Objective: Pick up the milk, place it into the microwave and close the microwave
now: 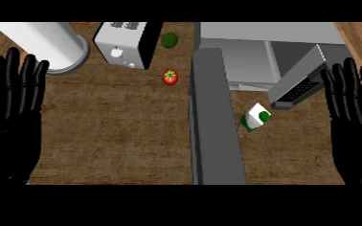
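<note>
Counter (113,124), brown and grainy, fills the head view. Across its middle stands the microwave (247,52), a grey box at upper right, with its long grey door (216,124) swung open toward the lower edge. A white cylinder (50,45) sits at upper left, a toaster (127,43) beside it. The left hand (20,105) rests at the left edge, the right hand (346,110) at the right edge, both with fingers straight and upright, holding nothing.

Milk (255,117) stands on the counter just right of the open door, below the microwave's front and left of the right hand. It is a small white carton with green markings, standing upright. A tomato (170,77) sits left of the door and a dark green fruit (169,40) near the toaster.

Nothing is picked up yet, so the step in hand is the reach. The right hand is nearer and looks like the one to use: come down over the carton, wrap its narrow sides, and keep clear of the door edge close by. Because the carton stands upright, the hand should probably turn to match before closing, then lift it well above the door before moving it into the cavity.
</note>
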